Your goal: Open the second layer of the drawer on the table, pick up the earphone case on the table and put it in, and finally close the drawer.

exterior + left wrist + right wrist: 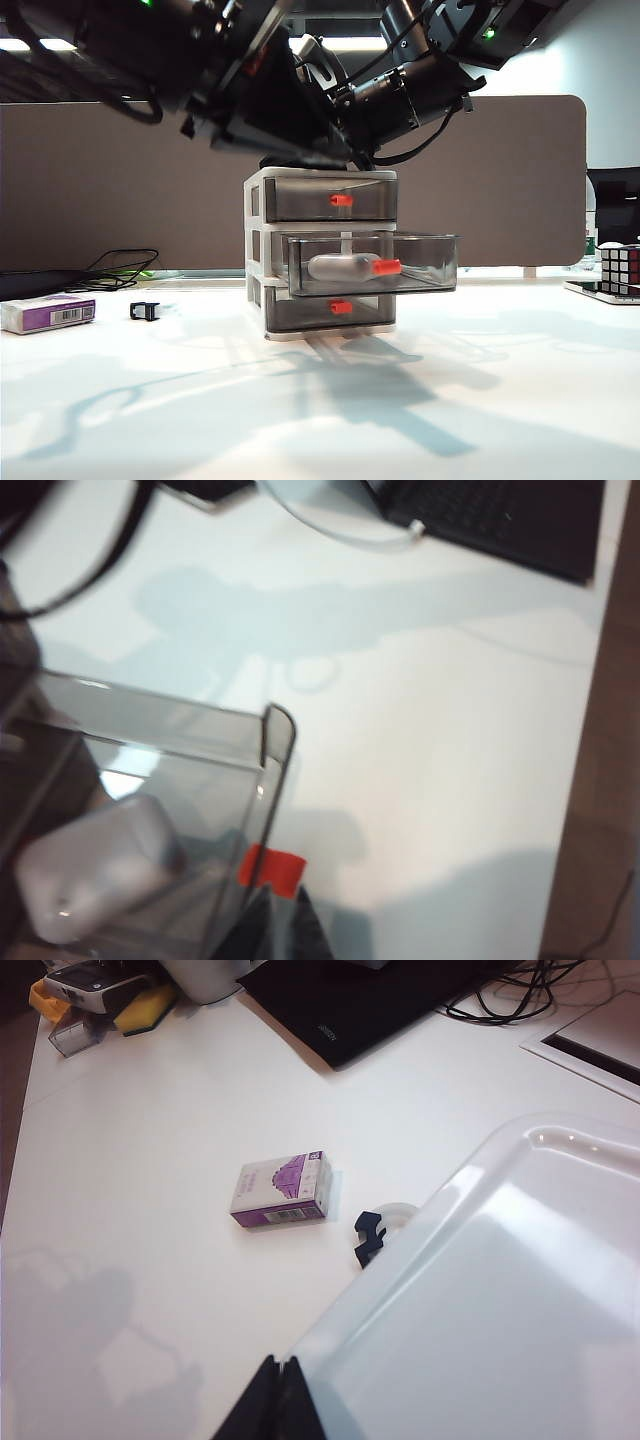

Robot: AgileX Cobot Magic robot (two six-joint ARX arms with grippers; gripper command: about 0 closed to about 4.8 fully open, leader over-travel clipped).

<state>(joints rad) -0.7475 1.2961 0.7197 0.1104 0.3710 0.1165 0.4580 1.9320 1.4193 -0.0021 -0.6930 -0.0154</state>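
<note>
The drawer [255, 240] stands mid-table [500, 400], white-framed with three smoky trays. Its second layer [430, 262] is pulled out toward the camera. The white earphone case [340, 267] lies inside it, behind the red handle [387, 267]. From the left wrist view, the case [95, 870] rests in the tray [270, 740]. My left gripper [273, 890] is shut, its tips well higher than the tray's red handle [272, 868], not touching it. My right gripper [281, 1358] is shut, empty, at the edge of the cabinet's white top [500, 1300]. Both arms hang dark above the cabinet.
A white-and-purple box [48, 313] and a small black clip [144, 310] lie on the table's left part. The right wrist view shows the box [281, 1192] and clip [368, 1235] too. Cables [120, 268] run at the back left, a puzzle cube [620, 268] at far right.
</note>
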